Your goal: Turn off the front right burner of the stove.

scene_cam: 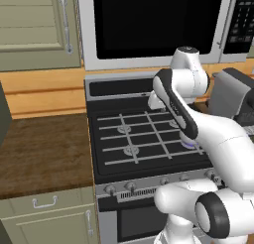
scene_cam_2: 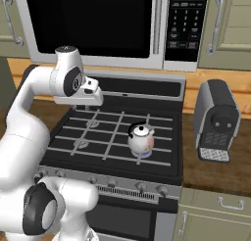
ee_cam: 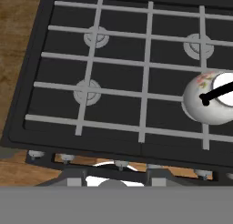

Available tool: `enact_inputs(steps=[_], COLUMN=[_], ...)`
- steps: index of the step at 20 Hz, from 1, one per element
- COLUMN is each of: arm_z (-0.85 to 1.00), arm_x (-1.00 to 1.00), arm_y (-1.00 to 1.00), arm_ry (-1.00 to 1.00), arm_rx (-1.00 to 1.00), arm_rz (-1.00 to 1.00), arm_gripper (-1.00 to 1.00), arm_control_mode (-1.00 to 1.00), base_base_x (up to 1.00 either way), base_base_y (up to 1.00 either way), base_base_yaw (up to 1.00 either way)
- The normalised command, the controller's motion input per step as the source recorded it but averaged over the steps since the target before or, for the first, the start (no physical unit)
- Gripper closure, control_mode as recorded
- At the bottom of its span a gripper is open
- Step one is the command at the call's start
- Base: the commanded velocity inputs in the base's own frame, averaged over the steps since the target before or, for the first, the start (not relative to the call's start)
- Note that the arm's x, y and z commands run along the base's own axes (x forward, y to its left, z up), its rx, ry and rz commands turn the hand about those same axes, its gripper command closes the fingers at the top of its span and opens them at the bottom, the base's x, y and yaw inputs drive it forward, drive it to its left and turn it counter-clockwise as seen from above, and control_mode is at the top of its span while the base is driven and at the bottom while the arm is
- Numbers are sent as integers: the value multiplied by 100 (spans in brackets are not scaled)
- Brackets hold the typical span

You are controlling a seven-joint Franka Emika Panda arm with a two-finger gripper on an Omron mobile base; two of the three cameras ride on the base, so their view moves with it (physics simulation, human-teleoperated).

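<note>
The black stove [scene_cam_2: 162, 172] stands under the microwave, and its pale grates [ee_cam: 145, 82] lie below me in the hand view. A white flowered kettle [scene_cam_2: 141, 138] sits on the front right burner [scene_cam_2: 142, 158], hiding the cap; a faint blue-violet glow rings its base, and shows again beside my forearm [scene_cam: 191, 145]. Small round knobs [scene_cam_2: 141, 187] line the silver front strip [scene_cam: 130, 186] [ee_cam: 120, 164]. My gripper [scene_cam_2: 87, 106] hangs high near the middle of the stove's front edge, pointing down. It is open, with nothing between its fingertips [ee_cam: 75, 178].
A large silver microwave [scene_cam_2: 93, 24] with a black window hangs close above the stove. A grey coffee machine [scene_cam_2: 215, 118] stands on the wooden counter to the right. More wooden counter [scene_cam: 44, 153] lies to the left, with pale green cabinets above and below.
</note>
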Motion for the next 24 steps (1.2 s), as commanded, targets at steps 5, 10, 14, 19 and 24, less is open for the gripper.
enact_inputs(steps=[5,10,14,19,24], arm_z=[-11,-27,-43,-63,-53], arm_x=[-45,-95,-99,-100,-97], arm_y=[-16,-67,-99,-100,-95], arm_ry=[0,-3,-12,-26,-30], arm_rx=[7,16,13,10,0], arm_rz=[-5,-10,-6,0,9], arm_gripper=[-100,-100,-100,-100,-100], arm_control_mode=[-100,-100,-100,-100,-100], base_base_x=[0,0,0,0,0], base_base_y=[0,0,0,0,0], base_base_yaw=[0,0,0,0,0])
